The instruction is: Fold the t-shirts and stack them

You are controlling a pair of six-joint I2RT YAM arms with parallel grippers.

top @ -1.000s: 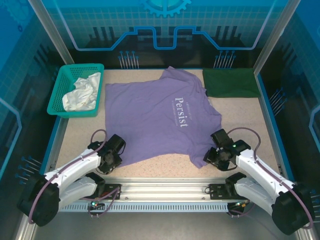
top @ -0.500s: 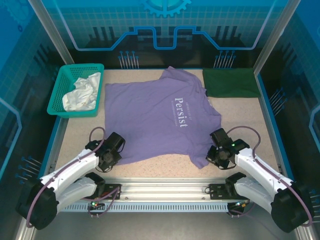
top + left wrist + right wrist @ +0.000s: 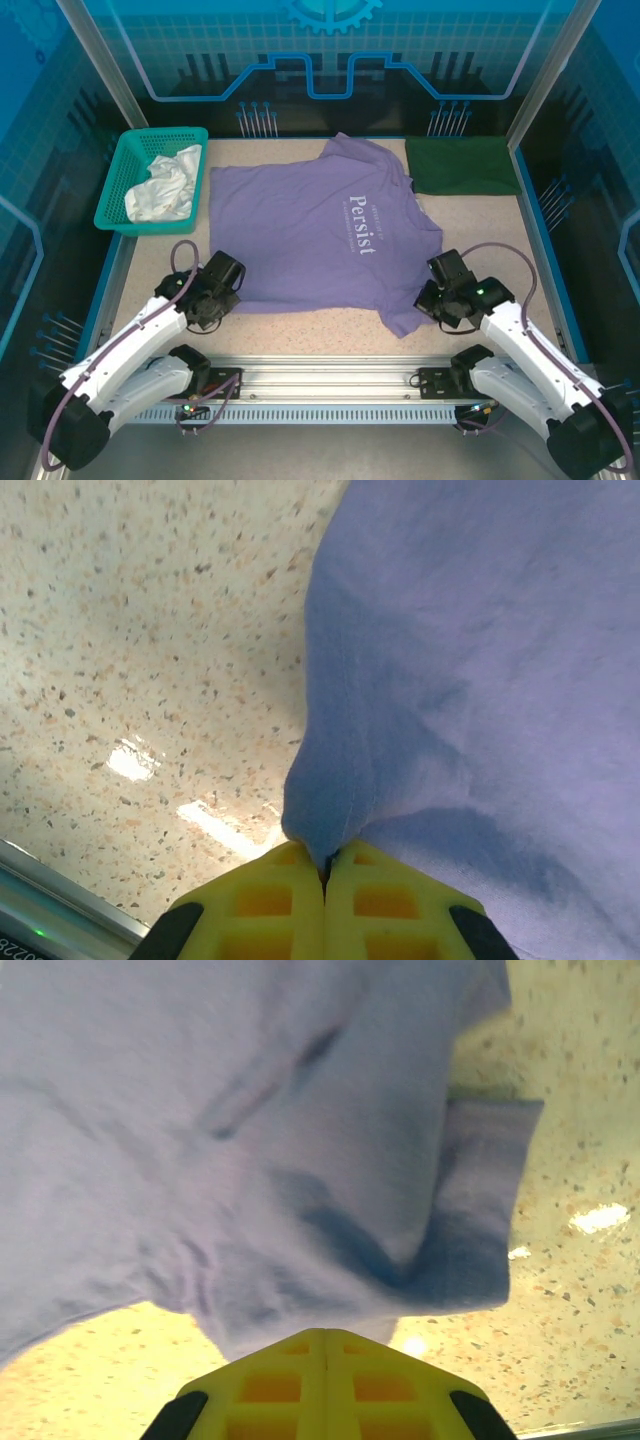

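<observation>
Two t-shirts: left end effector [image 3: 323, 865] pinches purple t-shirt, right end effector [image 3: 322, 1336] empty, green t-shirt [image 3: 462, 165] folded.

Printed t-shirt [image 3: 310, 230] spread flat mid-table [image 3: 500, 250]. Folded t-shirt [image 3: 462, 165] at far right corner, just beside the printed one's far right edge. Basket [image 3: 113, 222] far left, just left of the printed t-shirt; crumpled cloth [image 3: 163, 188] inside. Left gripper [image 3: 324, 865] at the near-left corner, right gripper [image 3: 322, 1335] at the near-right; only the left jaws clamped on cloth.

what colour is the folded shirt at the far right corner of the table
Dark green. The folded shirt shows best in the top external view.
</observation>
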